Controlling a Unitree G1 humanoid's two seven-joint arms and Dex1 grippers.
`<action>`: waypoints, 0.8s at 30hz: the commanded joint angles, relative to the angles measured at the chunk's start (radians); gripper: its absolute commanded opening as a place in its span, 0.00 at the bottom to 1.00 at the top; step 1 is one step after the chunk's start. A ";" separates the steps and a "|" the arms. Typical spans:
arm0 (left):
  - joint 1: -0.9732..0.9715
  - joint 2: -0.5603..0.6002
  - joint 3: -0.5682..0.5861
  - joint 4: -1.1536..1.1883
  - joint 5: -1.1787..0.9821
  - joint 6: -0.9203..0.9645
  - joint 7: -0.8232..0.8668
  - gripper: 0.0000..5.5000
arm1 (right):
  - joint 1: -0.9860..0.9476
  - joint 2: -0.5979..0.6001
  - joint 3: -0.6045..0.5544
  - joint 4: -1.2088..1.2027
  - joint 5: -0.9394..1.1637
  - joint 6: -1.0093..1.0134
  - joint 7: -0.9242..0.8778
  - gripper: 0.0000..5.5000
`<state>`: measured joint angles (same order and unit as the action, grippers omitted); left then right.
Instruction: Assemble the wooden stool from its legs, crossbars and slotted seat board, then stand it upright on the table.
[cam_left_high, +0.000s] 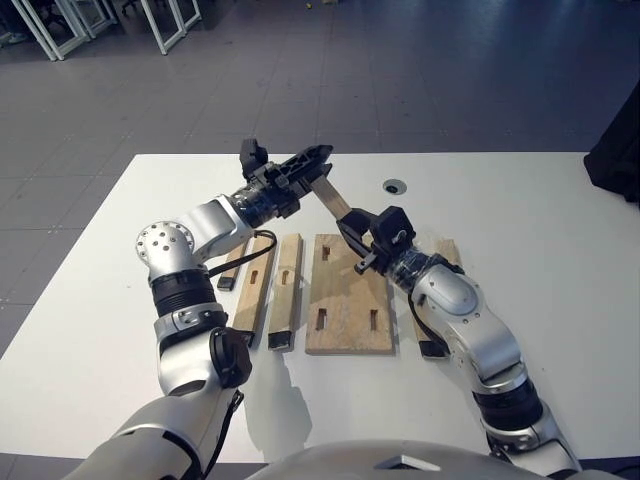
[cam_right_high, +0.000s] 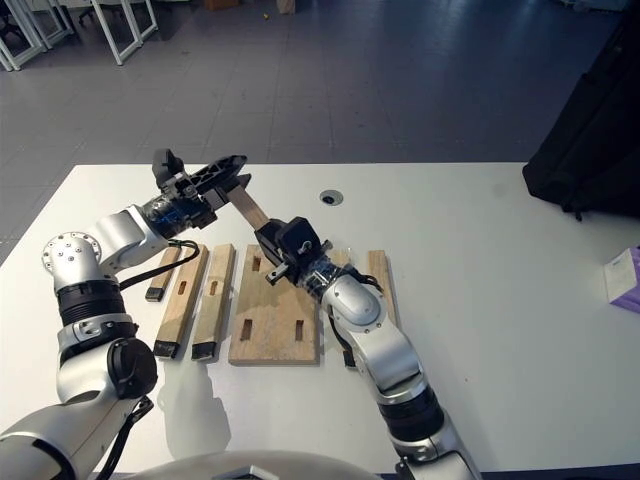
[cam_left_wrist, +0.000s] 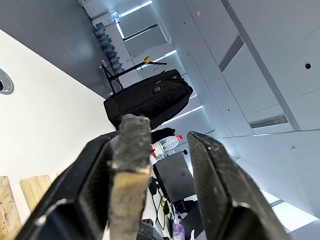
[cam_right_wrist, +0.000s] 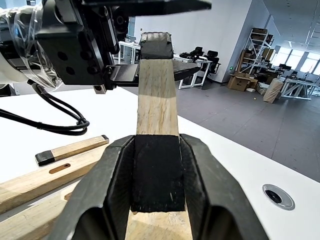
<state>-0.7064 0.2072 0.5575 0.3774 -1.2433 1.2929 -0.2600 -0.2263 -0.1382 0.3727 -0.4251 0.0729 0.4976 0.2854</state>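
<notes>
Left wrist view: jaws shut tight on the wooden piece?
No: the wooden piece rests against one jaw of the left gripper, with a clear gap to the other jaw.

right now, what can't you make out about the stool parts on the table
Seat board: far right corner covered by the right tool in the eye views, so any slot there is unseen.
Plank right of the board: mostly under the right arm, eye views.
Short bar at far left: far end behind the left arm, eye views.
Held piece: lower end buried in the right tool, right wrist view.
</notes>
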 joint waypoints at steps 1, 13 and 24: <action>0.012 0.015 -0.020 -0.019 0.008 0.003 -0.006 0.33 | 0.006 0.007 -0.004 -0.014 -0.004 0.023 -0.003 0.23; 0.018 0.026 -0.030 -0.018 0.031 -0.030 -0.011 0.10 | 0.009 0.005 -0.011 -0.013 -0.015 0.019 -0.014 0.23; 0.026 0.164 -0.035 -0.165 0.079 -0.049 -0.014 0.08 | 0.079 0.005 -0.013 -0.110 0.035 0.091 -0.001 0.53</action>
<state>-0.6783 0.3117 0.5076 0.2760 -1.1819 1.2559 -0.2948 -0.1650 -0.1346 0.3722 -0.5063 0.1117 0.5598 0.3047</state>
